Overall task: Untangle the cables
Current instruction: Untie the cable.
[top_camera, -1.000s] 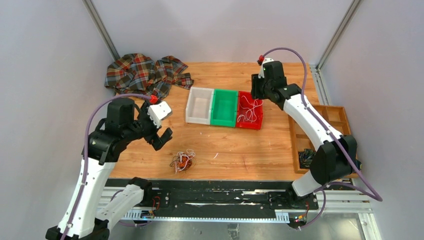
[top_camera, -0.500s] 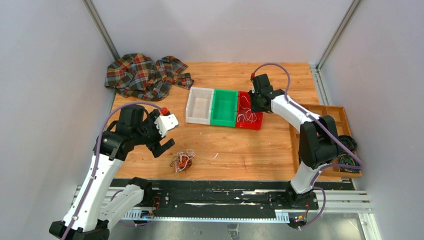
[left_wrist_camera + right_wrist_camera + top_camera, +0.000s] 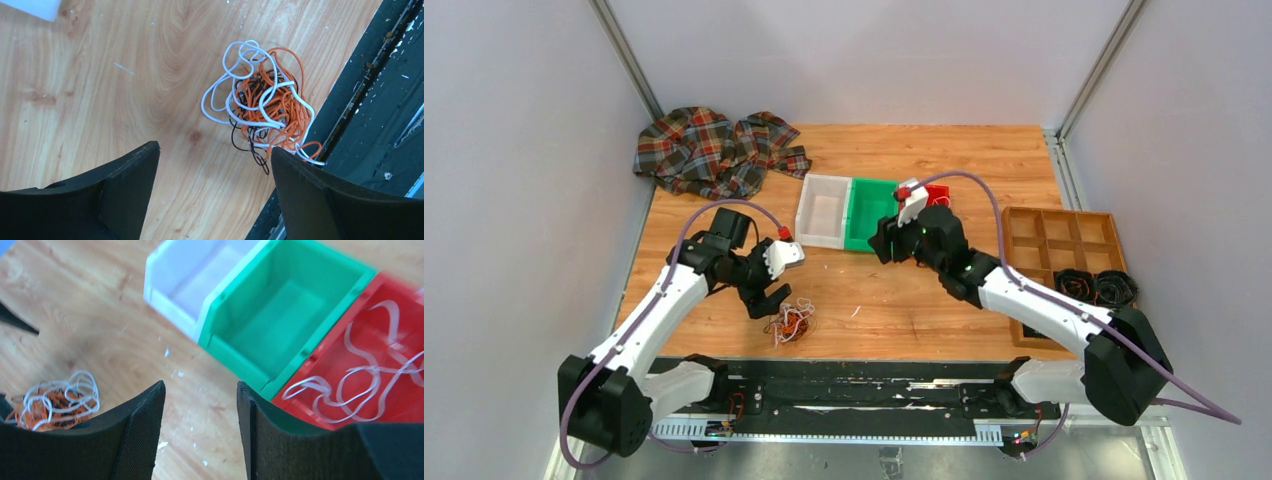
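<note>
A tangled clump of thin white, orange and black cables (image 3: 790, 322) lies on the wooden table near its front edge. It shows in the left wrist view (image 3: 265, 102) and at the lower left of the right wrist view (image 3: 52, 401). My left gripper (image 3: 766, 300) is open and empty just left of the clump, close above the table (image 3: 215, 150). My right gripper (image 3: 882, 243) is open and empty over the table in front of the green bin (image 3: 872, 214), (image 3: 200, 390). White cables (image 3: 360, 382) lie in the red bin (image 3: 400, 330).
A white bin (image 3: 824, 210), the green bin and the red bin (image 3: 936, 194) stand in a row mid-table. A plaid cloth (image 3: 714, 148) lies at the back left. A wooden divided tray (image 3: 1064, 250) with dark coils (image 3: 1096, 287) sits at the right. A black rail (image 3: 380, 100) runs along the front edge.
My left gripper has come down and right toward the clump. My right arm has swung from over the red bin forward and left, to in front of the green bin.
</note>
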### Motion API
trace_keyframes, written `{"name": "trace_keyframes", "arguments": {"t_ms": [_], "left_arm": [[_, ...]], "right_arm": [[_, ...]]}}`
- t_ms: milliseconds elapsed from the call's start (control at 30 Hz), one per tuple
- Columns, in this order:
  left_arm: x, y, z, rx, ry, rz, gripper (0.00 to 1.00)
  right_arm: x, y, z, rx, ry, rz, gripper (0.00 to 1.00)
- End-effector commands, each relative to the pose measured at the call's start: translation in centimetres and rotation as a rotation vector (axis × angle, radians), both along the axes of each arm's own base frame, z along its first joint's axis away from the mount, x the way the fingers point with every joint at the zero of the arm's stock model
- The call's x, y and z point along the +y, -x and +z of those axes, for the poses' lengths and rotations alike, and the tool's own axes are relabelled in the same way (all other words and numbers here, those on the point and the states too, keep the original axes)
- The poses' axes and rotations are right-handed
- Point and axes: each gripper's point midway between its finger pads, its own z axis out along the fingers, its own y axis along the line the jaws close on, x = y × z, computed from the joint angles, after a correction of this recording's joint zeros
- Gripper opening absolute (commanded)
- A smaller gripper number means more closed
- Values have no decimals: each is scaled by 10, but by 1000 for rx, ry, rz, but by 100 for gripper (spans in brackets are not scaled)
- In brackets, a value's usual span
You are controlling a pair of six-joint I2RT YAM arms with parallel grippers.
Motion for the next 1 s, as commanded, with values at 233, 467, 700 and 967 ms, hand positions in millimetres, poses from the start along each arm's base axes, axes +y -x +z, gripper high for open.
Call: {"name": "trace_keyframes", "arguments": {"t_ms": [233,467,700,967], "left_arm": [[-36,-5,-22,-1,117,-282,85],[-47,6,-26,50,148,-342,52],[-59,7,17,62,247,-225,5],[-58,6,70,-1,318,-47,1]], "right_arm": [[58,67,-34,87,-165,193,51],[68,82,-44,177,-258,210,44],[78,87,-41,168,-262,223,42],[92,90,-16,103,-289,281,42]]}}
